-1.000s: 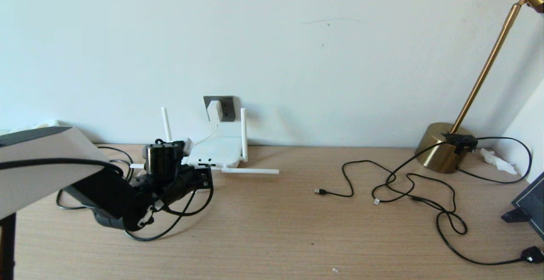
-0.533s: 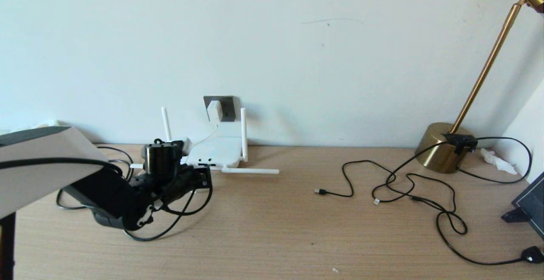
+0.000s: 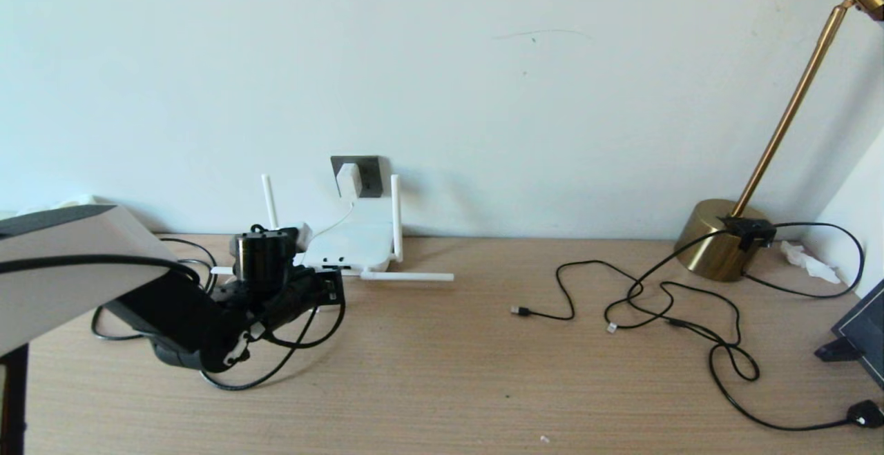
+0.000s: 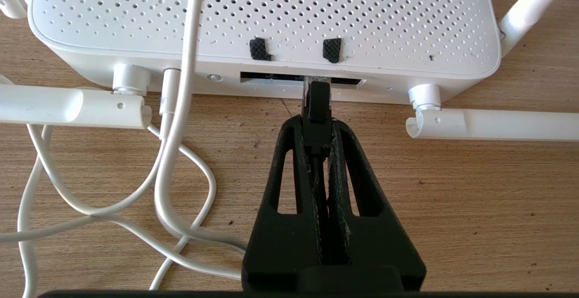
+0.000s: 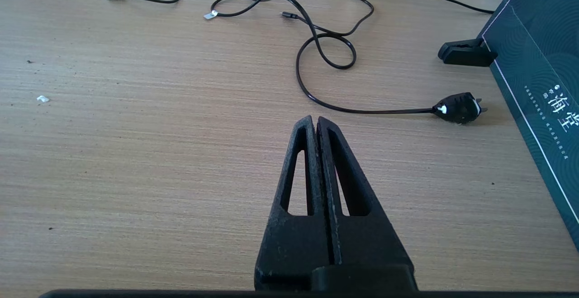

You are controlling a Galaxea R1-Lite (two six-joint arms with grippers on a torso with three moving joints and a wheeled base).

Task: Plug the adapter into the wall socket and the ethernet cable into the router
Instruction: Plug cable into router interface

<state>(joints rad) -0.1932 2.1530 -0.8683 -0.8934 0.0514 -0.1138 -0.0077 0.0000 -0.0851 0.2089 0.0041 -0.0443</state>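
Closed right hand [image 5: 315,124] above table [image 5: 135,153]

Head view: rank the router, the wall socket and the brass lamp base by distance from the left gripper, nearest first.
1. Router: right at the left gripper, on the desk.
2. Wall socket: on the wall behind the router.
3. Brass lamp base: far right of the desk.

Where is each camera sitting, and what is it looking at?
Head view: up on the robot's head, looking forward and down at the desk and wall; the left arm shows, its left gripper at the router.
Left wrist view: behind the left gripper, facing the router; its fingers pinch the ethernet cable plug at a port.
Right wrist view: behind the shut right gripper, facing bare desk and thin black cords.
Shared: head and left wrist views both show the router.
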